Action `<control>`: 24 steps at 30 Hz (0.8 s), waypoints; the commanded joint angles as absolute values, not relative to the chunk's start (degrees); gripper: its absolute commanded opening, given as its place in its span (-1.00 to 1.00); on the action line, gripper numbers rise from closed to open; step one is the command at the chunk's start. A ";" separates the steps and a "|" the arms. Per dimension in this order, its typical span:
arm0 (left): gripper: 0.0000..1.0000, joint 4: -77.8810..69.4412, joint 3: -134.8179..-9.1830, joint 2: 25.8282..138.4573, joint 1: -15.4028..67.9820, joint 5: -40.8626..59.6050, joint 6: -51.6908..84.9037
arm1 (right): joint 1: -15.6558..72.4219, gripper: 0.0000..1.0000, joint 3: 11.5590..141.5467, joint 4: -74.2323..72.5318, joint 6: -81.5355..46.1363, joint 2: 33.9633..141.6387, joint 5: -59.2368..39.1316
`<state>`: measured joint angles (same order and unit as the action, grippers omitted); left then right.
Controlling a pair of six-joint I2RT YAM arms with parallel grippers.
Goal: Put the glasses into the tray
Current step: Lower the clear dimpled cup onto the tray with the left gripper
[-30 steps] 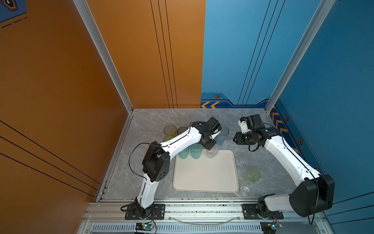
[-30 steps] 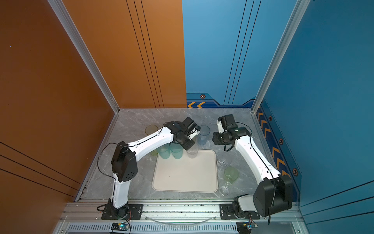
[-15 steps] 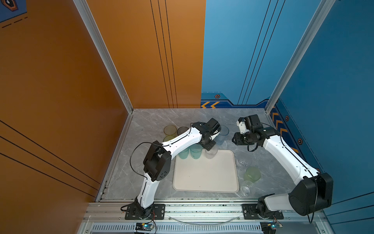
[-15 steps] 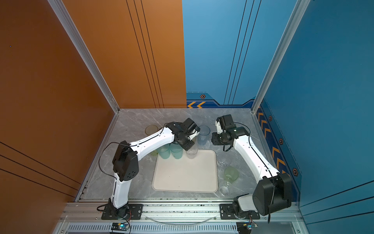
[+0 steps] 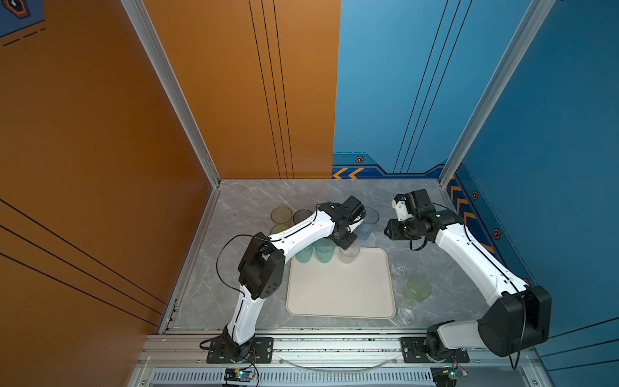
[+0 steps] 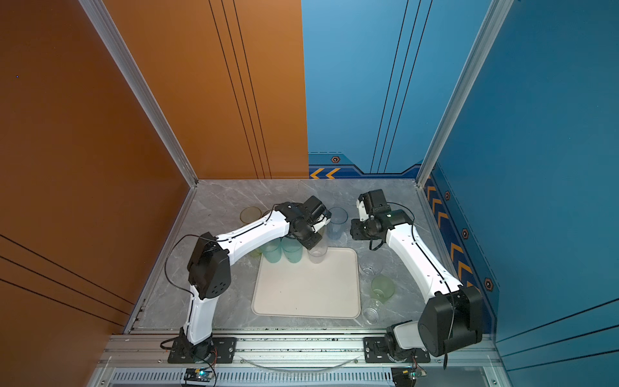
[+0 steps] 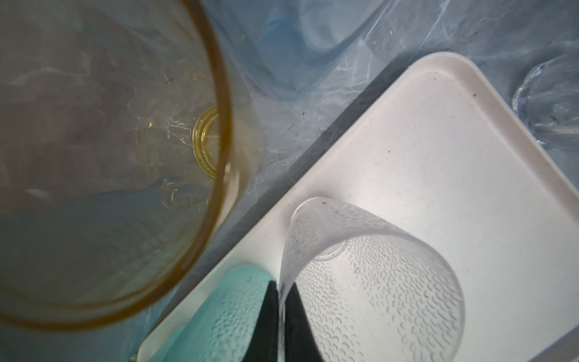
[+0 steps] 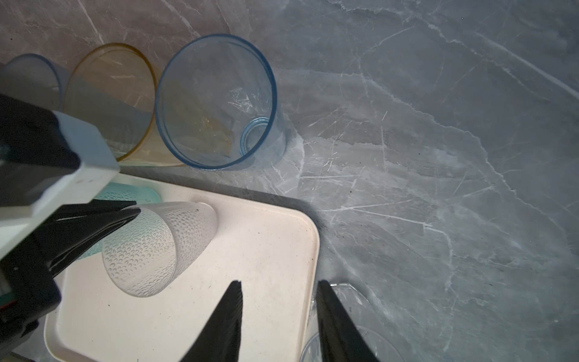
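1. A grey marble tabletop (image 5: 254, 207) sits inside a booth with orange and blue walls. The cream tray (image 5: 338, 295) lies on it between the two arm bases.
2. Very little has changed in the last second. The left gripper (image 7: 281, 291) has stayed at the tray's far edge, its fingers pressed together on the rim wall of the clear dimpled tumbler (image 5: 349, 254).
3. That tumbler is upright over the tray's far edge, just beside the teal tumblers (image 5: 324, 253). I cannot tell whether its base already rests on the tray floor.
4. The right gripper (image 8: 279, 285) has barely moved. Its fingers are spread and hold nothing, above the tray's right rim.
5. In my judgement this placement is at the point of release, so letting go and lifting clear comes next.
6. Most glasses are still outside the tray. The blue tumbler (image 5: 366, 221) and yellow tumbler (image 5: 282, 214) stand beyond its far edge, and the pale green tumbler (image 5: 418, 287) stands beside its right rim.
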<state>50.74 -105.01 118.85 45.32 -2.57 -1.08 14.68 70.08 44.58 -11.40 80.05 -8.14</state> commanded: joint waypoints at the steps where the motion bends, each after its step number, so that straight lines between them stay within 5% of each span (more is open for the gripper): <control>1: -0.97 51.09 -104.24 119.10 44.63 -3.51 -1.08 | 15.04 -0.23 71.65 46.81 -11.16 80.68 -6.59; 13: -0.62 51.07 -103.78 117.21 44.82 -4.82 -1.10 | 15.12 -0.23 71.63 47.20 -11.07 80.33 -6.43; 24: -0.58 50.42 -103.62 114.05 45.10 -6.59 -1.76 | 15.03 -0.23 71.19 48.95 -10.91 79.30 -4.42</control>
